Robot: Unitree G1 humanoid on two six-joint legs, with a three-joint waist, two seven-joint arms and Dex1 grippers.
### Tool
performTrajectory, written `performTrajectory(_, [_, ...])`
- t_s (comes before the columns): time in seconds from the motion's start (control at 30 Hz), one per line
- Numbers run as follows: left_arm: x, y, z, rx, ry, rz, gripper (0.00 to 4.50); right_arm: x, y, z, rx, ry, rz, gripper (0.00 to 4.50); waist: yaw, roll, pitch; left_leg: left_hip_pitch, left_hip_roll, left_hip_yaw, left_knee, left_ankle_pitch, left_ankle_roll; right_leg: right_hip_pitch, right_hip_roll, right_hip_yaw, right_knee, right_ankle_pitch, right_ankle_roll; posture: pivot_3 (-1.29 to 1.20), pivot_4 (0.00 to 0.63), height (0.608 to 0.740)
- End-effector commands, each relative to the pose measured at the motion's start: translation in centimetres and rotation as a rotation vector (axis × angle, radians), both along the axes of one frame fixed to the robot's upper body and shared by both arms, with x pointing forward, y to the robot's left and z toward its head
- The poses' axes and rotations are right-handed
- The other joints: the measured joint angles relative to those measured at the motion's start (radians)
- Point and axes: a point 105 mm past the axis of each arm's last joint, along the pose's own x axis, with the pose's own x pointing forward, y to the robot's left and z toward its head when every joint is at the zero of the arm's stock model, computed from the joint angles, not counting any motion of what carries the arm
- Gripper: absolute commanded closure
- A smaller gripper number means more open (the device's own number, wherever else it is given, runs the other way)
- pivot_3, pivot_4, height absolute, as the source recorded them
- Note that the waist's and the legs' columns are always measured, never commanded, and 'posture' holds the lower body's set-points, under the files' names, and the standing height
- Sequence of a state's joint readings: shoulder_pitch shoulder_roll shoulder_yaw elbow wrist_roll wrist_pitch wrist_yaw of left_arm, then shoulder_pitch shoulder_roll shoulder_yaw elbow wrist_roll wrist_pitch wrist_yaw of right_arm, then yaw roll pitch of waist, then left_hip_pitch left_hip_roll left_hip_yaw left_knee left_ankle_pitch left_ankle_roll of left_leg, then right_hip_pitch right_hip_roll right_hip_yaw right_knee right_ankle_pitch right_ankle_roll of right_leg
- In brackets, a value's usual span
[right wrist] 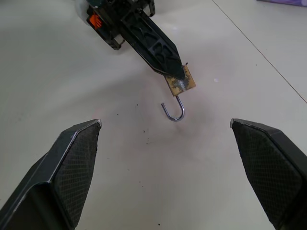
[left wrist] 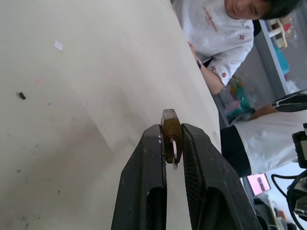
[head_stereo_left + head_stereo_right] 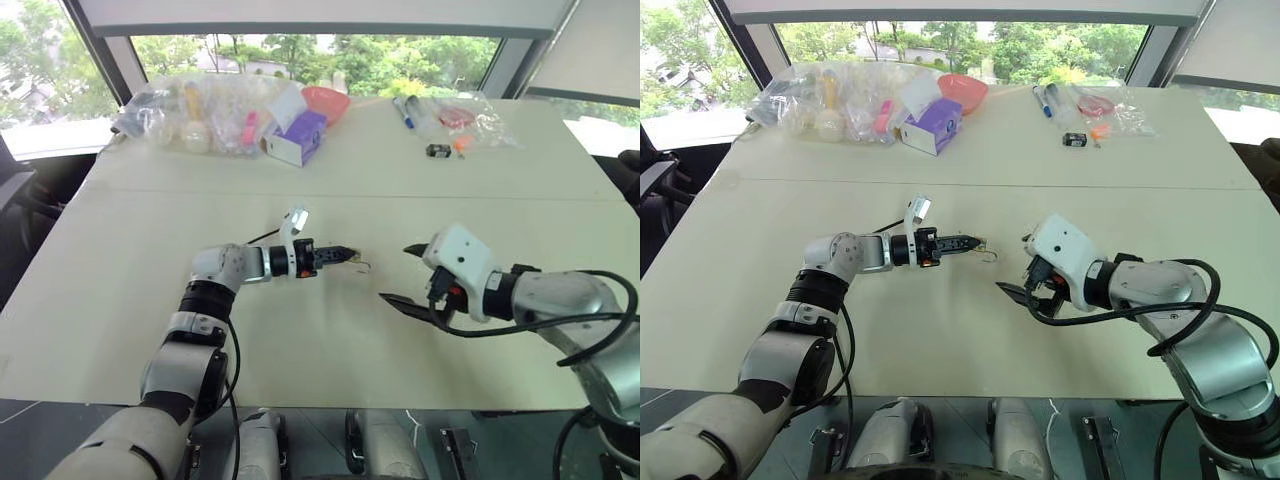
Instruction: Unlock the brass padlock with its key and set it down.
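Padlock (image 1: 181, 82) in left gripper (image 3: 345, 256) above table (image 3: 120, 300) middle, right gripper (image 3: 405, 274) to its right, bagged clutter (image 3: 200, 115) along far edge

A cream table (image 3: 120, 300) fills the room's foreground, with wide windows (image 3: 300, 50) at twelve o'clock showing bright daylight and green trees (image 3: 400, 55).

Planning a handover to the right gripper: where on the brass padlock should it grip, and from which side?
Probably the silver shackle: it sticks out open and free beyond the brass padlock, whose body is pinched between the left gripper fingers. Bring the open right gripper in from the shackle's side, opposite the left gripper, closing across the hook.
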State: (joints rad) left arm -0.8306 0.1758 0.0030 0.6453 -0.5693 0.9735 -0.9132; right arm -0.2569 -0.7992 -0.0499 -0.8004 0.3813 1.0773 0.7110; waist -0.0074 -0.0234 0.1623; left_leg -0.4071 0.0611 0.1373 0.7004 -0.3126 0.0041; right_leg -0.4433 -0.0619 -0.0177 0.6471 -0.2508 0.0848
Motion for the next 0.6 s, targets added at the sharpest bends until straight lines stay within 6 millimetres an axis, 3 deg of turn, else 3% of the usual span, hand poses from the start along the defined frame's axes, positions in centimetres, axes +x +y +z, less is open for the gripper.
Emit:
performTrajectory(0.03, [0.0,-0.2,-0.5,0.046,-0.021,-0.017,4.5,-0.2,0.1,0.5,-0.003,-0.031,-0.007,0.03,0.001,0.0,0.0,0.0,0.0,0.0,0.0,0.0,0.0,0.0,0.0,0.0,0.0,0.0,0.0,0.0,0.15,0.734])
performTrajectory(0.27, [0.7,1.7,-1.5,0.182,-0.08,0.024,1.11,0.1,-0.2,0.4,-0.004,-0.032,-0.026,0.0,-0.001,0.0,-0.001,0.0,0.0,-0.001,0.0,0.0,0.0,0.001,0.0,0.0,0.0,0.0,0.0,0.0,0.15,0.734])
performTrajectory(0.37, [0.9,3.9,-1.5,0.325,-0.233,0.038,1.11,0.0,-0.6,0.3,-0.012,-0.03,-0.038,0.0,-0.009,0.0,-0.001,0.003,0.0,-0.001,0.0,0.0,0.001,0.003,0.0,0.0,0.0,0.0,0.0,0.0,0.15,0.734])
performTrajectory(0.47, [0.7,6.3,1.2,0.409,-0.471,0.058,1.11,0.3,-1.1,0.0,-0.011,-0.029,-0.064,0.0,-0.019,0.0,-0.001,0.003,0.002,-0.001,-0.002,0.0,0.001,0.002,0.002,0.001,0.001,0.0,-0.001,0.0,0.15,0.734])
performTrajectory(0.6, [0.0,7.8,3.7,0.391,-0.587,0.135,1.11,0.9,-1.2,-0.2,0.022,-0.048,-0.098,0.0,-0.011,0.0,-0.002,0.003,0.002,-0.002,-0.002,0.001,-0.001,0.0,0.003,0.002,0.002,0.0,-0.002,0.0,0.15,0.734])
